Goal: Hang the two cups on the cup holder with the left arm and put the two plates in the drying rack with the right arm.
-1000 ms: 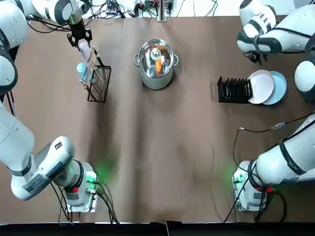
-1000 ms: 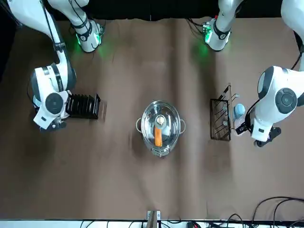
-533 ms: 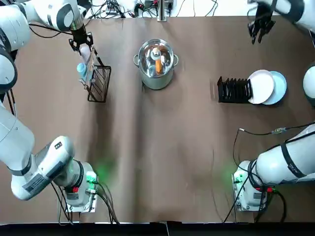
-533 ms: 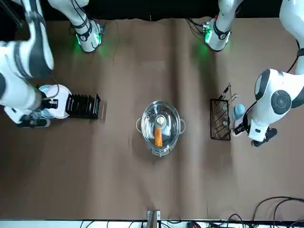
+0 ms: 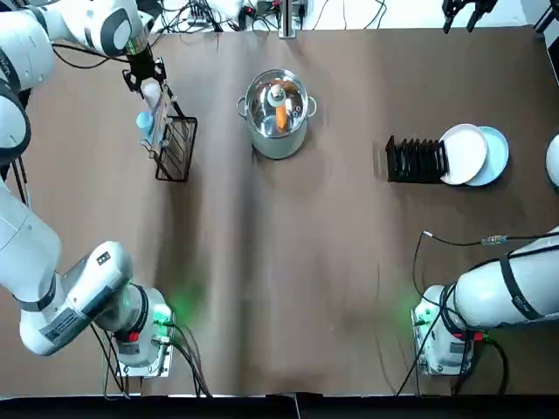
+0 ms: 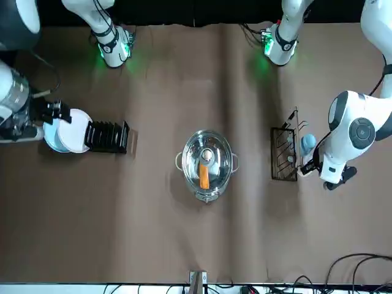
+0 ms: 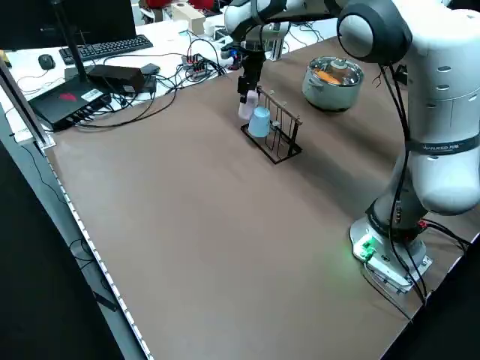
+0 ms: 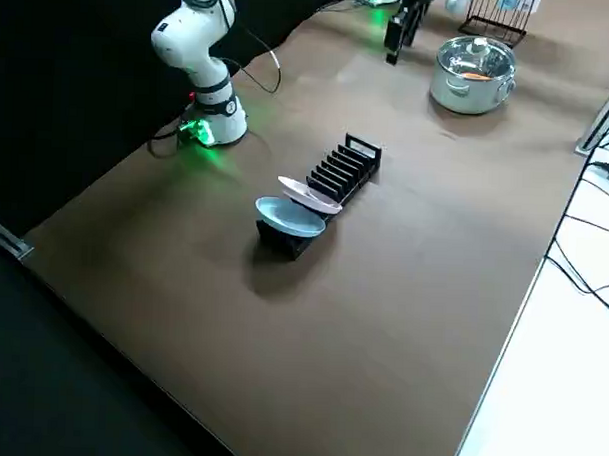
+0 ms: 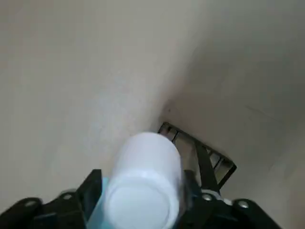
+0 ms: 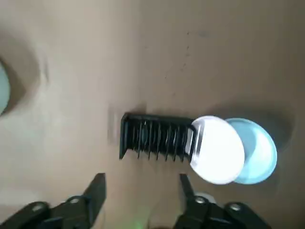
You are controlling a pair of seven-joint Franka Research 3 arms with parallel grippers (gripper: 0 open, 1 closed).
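Observation:
My left gripper (image 5: 142, 72) stands at the far end of the cup holder (image 5: 175, 147), opening around the white cup (image 9: 143, 183), which is upright between the fingers. The light blue cup (image 5: 144, 122) hangs on the holder's wooden bar, just beside the white one. The white plate (image 5: 463, 154) and the light blue plate (image 5: 498, 155) lean together at the outer end of the drying rack (image 5: 416, 161). My right gripper (image 10: 140, 186) is open and holds nothing. It hangs high above the drying rack and the plates.
A steel pot (image 5: 278, 112) with a carrot in it stands at the far middle of the table, between the cup holder and the rack. Cables lie near the right arm's base (image 5: 445, 345). A keyboard and cables sit beyond the far edge.
My right gripper has lifted from beside the plates. My left gripper with the white cup has barely shifted at the holder.

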